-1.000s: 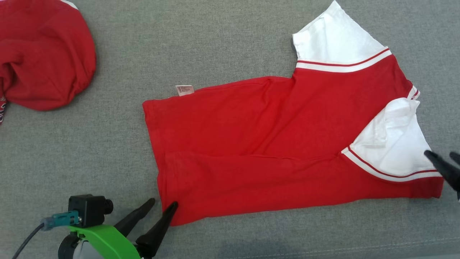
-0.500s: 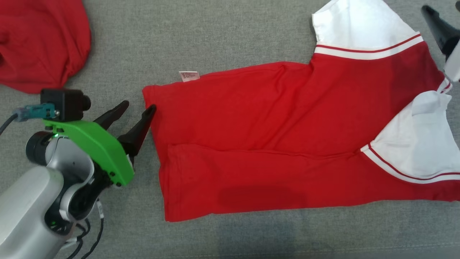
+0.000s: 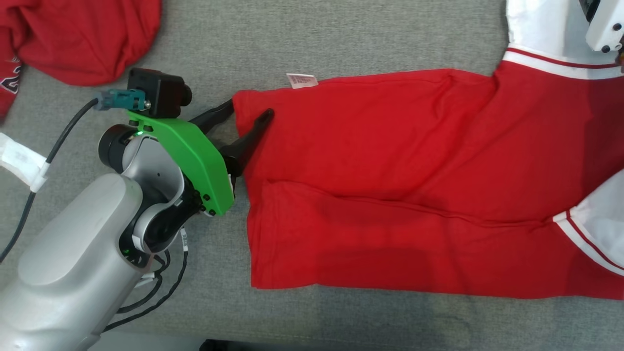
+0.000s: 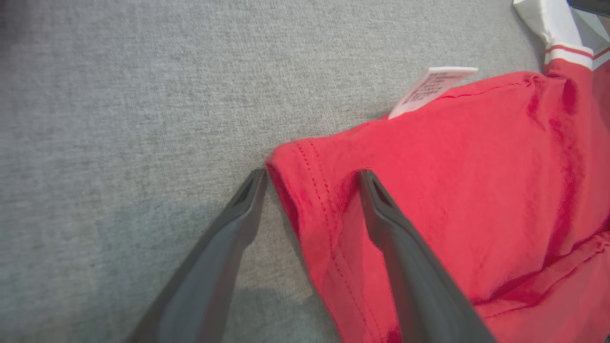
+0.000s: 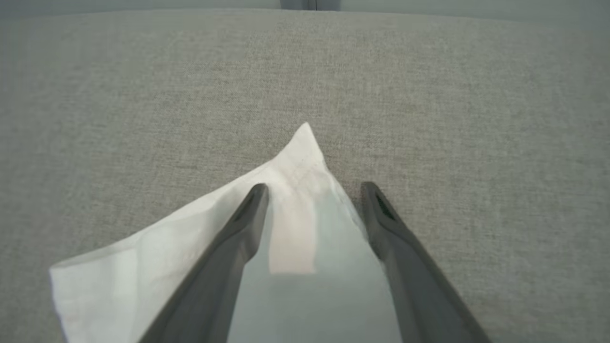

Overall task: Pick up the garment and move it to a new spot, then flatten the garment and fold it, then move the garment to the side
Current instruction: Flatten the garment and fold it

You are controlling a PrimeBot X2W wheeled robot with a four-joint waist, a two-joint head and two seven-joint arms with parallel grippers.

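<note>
Left gripper (image 4: 312, 172) spread wide, straddling hem corner (image 4: 286, 164) of red fabric T-shirt (image 3: 390, 185); right gripper (image 5: 313, 186) released, over white sleeve tip (image 5: 305, 152). Likely paired pinch for fold.

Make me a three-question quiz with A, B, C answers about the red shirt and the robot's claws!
1. Where is the left gripper?
A. At the red shirt's corner near the white label
B. On a blue towel
C. Inside a box

2. What colour is the sleeve by the right gripper?
A. Green
B. White
C. Black

3. How do both grippers' jaws stand?
A. Shut
B. Open
C. Clamped on a cup

Answers:
1 A, its fingers straddle that hem corner.
2 B, white cloth lies between the right fingers.
3 B, a gap shows between each pair.
</note>
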